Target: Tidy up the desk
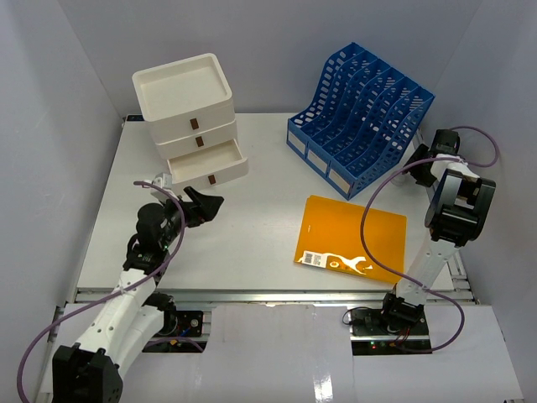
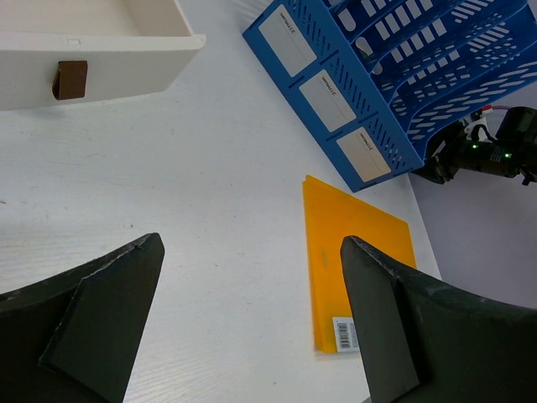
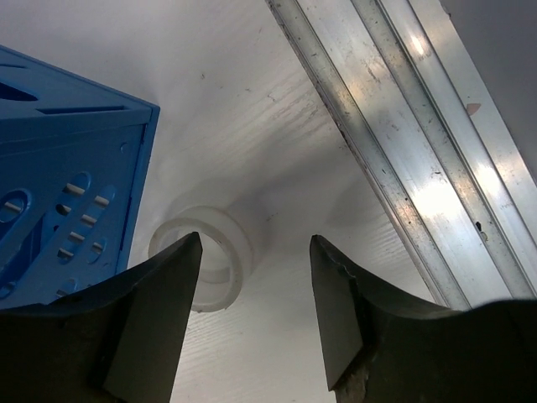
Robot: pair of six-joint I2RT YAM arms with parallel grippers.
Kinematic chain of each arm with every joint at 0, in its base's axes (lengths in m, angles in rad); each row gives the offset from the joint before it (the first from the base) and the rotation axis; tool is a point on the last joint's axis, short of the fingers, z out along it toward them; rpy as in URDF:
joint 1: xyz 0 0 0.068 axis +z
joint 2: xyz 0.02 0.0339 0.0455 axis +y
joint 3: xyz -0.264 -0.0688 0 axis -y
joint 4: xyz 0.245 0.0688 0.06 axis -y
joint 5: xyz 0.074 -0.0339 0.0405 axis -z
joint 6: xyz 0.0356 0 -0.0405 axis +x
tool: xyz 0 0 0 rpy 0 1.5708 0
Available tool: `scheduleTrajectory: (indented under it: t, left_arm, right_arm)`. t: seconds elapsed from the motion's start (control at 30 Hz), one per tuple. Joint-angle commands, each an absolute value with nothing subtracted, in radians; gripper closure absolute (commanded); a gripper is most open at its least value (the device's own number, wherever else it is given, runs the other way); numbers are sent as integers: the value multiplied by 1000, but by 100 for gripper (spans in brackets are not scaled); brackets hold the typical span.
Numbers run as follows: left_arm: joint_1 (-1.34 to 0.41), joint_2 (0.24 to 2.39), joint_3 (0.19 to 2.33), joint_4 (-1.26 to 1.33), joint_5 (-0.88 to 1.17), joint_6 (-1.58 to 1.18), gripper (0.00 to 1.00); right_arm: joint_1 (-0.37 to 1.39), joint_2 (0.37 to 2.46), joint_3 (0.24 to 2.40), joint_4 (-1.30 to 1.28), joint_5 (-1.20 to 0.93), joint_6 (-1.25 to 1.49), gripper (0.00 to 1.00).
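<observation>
White ring [image 3: 235,252] beside blue file rack [image 3: 67,176], orange folder [image 1: 352,235] on desk [image 1: 252,235]

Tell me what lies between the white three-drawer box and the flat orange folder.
Only bare white desk, shown in the top external and left wrist views.

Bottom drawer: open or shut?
Open. The bottom drawer juts out past the drawer above, and the left wrist view shows its inside.

Drawer box [image 1: 195,117]: white, ahead of the left end effector [image 2: 252,243], bottom drawer out.
File rack [image 1: 361,117]: blue, just left of the right end effector [image 3: 256,243].
Folder [image 1: 352,239]: orange, flat, between both.
Ring [image 3: 205,260]: white, under the right end effector, beside the rack.
</observation>
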State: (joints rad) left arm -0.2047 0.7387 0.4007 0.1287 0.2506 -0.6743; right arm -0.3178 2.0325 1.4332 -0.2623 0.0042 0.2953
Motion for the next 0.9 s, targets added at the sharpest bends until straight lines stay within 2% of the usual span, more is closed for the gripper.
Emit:
scheduleTrajectory:
  t: [0.0, 0.33, 0.73, 0.87]
  left_arm:
    - [-198, 703, 399, 98, 247, -674, 2]
    - [-198, 640, 410, 43, 252, -703, 2]
    - [-198, 563, 481, -84, 230, -701, 2]
    - [-198, 547, 495, -117, 224, -701, 2]
  right_arm:
    - [-315, 1992, 1393, -232, -5, 293, 43]
    - [-298, 2011, 1430, -262, -51, 294, 53]
    - [-299, 2014, 1436, -267, -60, 290, 79]
    - [-298, 1984, 1407, -255, -91, 291, 85]
